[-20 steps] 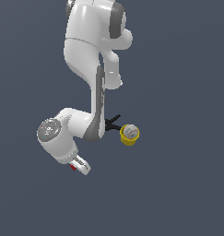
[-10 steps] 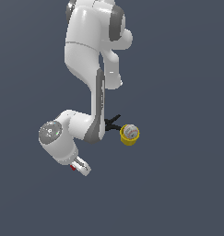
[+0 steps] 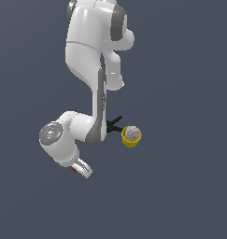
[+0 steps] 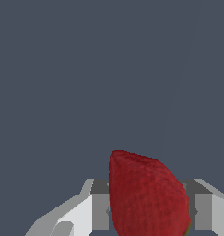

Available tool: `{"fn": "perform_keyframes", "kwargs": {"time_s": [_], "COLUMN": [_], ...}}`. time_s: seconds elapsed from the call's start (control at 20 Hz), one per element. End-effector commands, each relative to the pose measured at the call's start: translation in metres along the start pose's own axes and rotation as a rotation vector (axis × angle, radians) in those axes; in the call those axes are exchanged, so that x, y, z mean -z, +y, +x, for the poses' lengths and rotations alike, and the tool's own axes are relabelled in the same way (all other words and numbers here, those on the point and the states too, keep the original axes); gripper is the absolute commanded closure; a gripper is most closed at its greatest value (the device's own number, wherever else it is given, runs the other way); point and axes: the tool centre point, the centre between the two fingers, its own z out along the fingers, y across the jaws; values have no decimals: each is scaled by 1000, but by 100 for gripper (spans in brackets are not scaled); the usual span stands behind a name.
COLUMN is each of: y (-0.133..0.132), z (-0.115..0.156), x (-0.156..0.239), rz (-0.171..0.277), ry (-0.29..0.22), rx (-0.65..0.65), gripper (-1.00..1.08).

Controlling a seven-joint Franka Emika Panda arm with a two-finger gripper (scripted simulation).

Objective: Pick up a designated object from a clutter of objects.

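The strawberry sat directly between the fingers of the gripper, its pointed end aimed away from the wrist; the jaws looked closed against its sides. The arm was folded low, hand well off from the yellow cup and black clamp, away from every counter edge.

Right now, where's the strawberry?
The strawberry fills the wrist view between the claw's fingers. In the exterior view the claw sits low on that view's left, apart from the yellow cup.
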Motion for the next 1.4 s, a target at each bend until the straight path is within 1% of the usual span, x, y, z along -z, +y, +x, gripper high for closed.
{"fn": "perform_keyframes", "kwargs": {"time_s": [0.0,0.25,0.5,1.35], "y": [-2,-10,-25,-94], "z": [-1,-5,-13,-50], "x": [5,27,65,252], "rz": [1,1,1,-1], "ry": [1,1,1,2], "rx": [0,0,0,-1], "gripper": [108,108,108,108]}}
